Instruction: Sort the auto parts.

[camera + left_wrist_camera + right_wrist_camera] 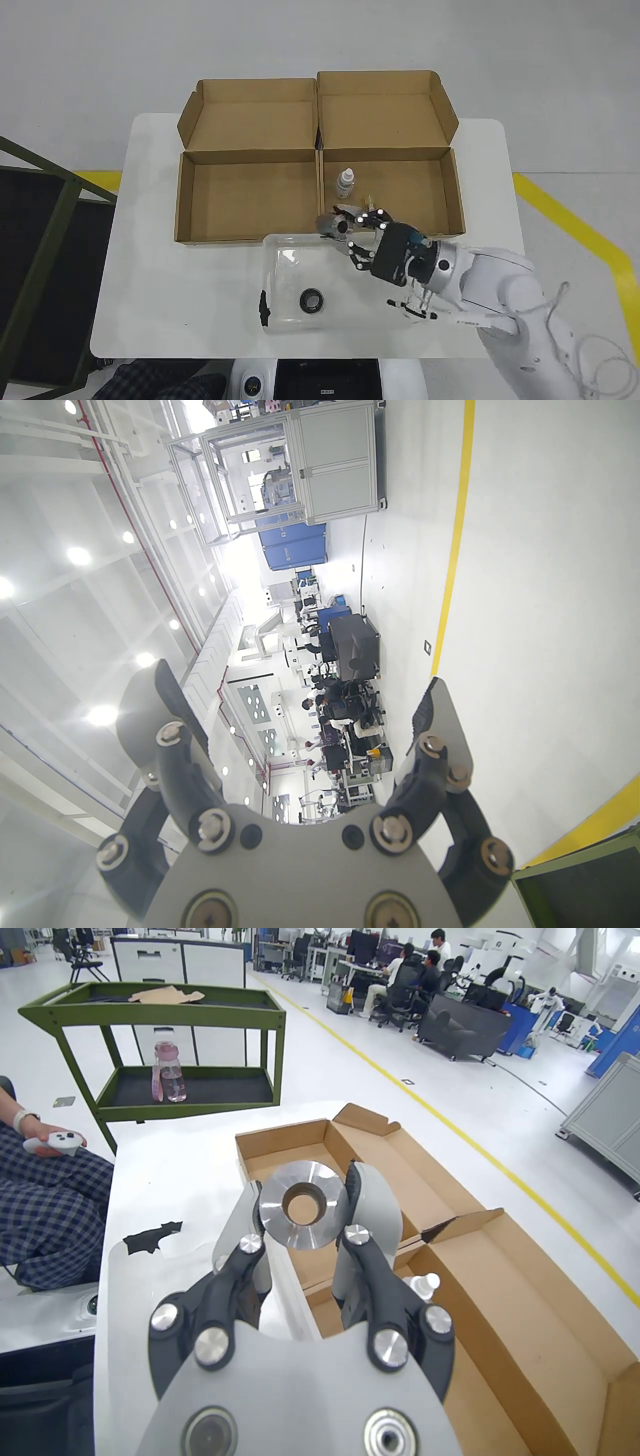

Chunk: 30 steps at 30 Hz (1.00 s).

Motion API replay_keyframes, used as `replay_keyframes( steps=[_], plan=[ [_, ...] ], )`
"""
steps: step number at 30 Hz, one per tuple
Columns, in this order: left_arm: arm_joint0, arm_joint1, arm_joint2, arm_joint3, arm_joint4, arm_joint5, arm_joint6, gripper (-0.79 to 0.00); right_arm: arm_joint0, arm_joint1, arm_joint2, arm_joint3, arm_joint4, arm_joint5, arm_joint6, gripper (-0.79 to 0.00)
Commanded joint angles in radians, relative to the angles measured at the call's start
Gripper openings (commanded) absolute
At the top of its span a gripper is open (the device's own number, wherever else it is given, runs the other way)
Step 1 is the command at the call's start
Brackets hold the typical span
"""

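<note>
Clamped across the rim in the right pincer (303, 1208), above the middle of the table (160, 280), over the near wall of the cardboard boxes (300, 238): metal ring (295, 1235). Probably heavy, rigid, slick; best pinched across the rim. Left pincer (300, 690) spread wide, empty.

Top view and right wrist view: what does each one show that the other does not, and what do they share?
Top view adds a black ring lying in the clear bin. Right wrist view adds a green cart with a pink bottle on its lower shelf. Both show the right gripper shut on a metal ring, the two cardboard boxes, and a small white bottle in one box.
</note>
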<state>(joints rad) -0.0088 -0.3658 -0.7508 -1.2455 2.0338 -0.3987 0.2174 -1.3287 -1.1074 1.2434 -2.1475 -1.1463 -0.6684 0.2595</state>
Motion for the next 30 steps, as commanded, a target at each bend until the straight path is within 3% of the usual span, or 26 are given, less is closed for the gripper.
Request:
replay_keyframes(
  steps=[1,17,30],
  plan=[
    [0.0,0.0,0.0,0.0,0.0,0.0,0.0,0.0,-0.006,0.002,0.023,-0.007,0.023,0.005,-0.012,-0.785],
    [0.0,0.0,0.0,0.0,0.0,0.0,0.0,0.0,-0.051,0.017,0.178,-0.041,0.122,0.005,-0.063,-0.785],
    [0.0,0.0,0.0,0.0,0.0,0.0,0.0,0.0,-0.066,0.021,0.208,-0.042,0.155,0.004,-0.085,-0.785]
  ],
)
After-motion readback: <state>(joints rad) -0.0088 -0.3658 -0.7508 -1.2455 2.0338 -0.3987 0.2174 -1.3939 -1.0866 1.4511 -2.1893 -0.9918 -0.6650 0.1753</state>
